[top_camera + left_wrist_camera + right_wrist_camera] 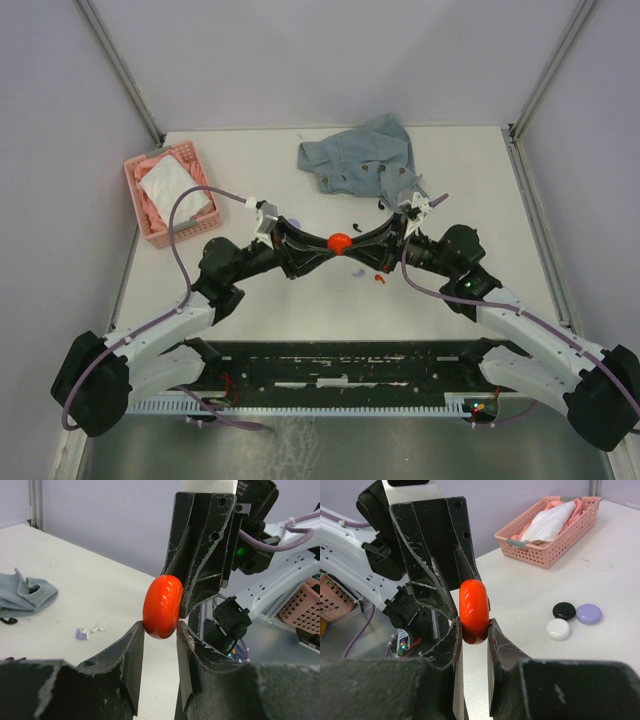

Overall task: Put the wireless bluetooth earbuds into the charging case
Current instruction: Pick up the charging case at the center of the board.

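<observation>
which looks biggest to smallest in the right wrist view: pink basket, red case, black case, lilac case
1. pink basket
2. red case, though it sits nearest the camera
3. black case and lilac case, about alike

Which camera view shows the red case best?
Left wrist: the red case is large and central, its rounded face mostly uncovered. Right wrist shows it narrower, edge-on, its lower part showing between the fingertips. Top external gives only a small red dot.
</observation>
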Controlling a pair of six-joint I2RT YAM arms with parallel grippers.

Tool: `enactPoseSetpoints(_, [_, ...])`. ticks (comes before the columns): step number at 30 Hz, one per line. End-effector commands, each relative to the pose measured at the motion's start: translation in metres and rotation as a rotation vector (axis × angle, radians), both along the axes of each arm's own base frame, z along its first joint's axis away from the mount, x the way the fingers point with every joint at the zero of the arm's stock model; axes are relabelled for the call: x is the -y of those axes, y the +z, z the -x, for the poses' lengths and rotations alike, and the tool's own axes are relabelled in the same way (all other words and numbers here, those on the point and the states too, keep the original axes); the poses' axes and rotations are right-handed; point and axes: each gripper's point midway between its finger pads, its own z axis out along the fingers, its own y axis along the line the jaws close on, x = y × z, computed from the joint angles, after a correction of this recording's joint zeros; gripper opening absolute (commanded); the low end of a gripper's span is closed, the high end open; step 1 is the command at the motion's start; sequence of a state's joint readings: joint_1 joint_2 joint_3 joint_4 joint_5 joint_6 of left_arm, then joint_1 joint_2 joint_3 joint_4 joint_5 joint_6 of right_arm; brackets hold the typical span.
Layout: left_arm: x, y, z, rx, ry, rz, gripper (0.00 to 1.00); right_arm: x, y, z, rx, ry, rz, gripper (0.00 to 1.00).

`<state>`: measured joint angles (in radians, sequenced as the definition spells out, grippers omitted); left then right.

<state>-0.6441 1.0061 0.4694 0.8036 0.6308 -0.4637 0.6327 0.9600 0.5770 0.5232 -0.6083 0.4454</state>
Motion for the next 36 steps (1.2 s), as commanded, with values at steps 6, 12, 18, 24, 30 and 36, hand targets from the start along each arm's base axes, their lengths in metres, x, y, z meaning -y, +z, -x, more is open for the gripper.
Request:
enactPoseSetpoints(6, [0.002,0.031,0.026,0.047,-0.147,0.123,0.35,0.001,0.035,0.003,0.055,0.006,-0.125,0.02])
enactPoseSetpoints(12, [0.004,0.034,0.033,0.043,-0.206,0.148,0.33,-0.003,0.037,0.006,0.05,0.041,-0.139,0.02])
enactPoseSetpoints(18, [0.008,0.036,0.038,0.035,-0.261,0.145,0.33,-0.008,0.035,0.007,0.041,0.073,-0.136,0.02])
enactPoseSetpoints(24, [0.009,0.039,0.043,0.037,-0.297,0.151,0.33,-0.011,0.034,0.007,0.033,0.095,-0.133,0.02])
enactPoseSetpoints(30, [0.01,0.04,0.046,0.038,-0.32,0.145,0.34,-0.013,0.029,0.004,0.023,0.092,-0.119,0.02])
enactPoseSetpoints(36, [0.011,0.041,0.048,0.046,-0.338,0.139,0.36,-0.017,0.028,0.003,0.004,0.112,-0.114,0.02])
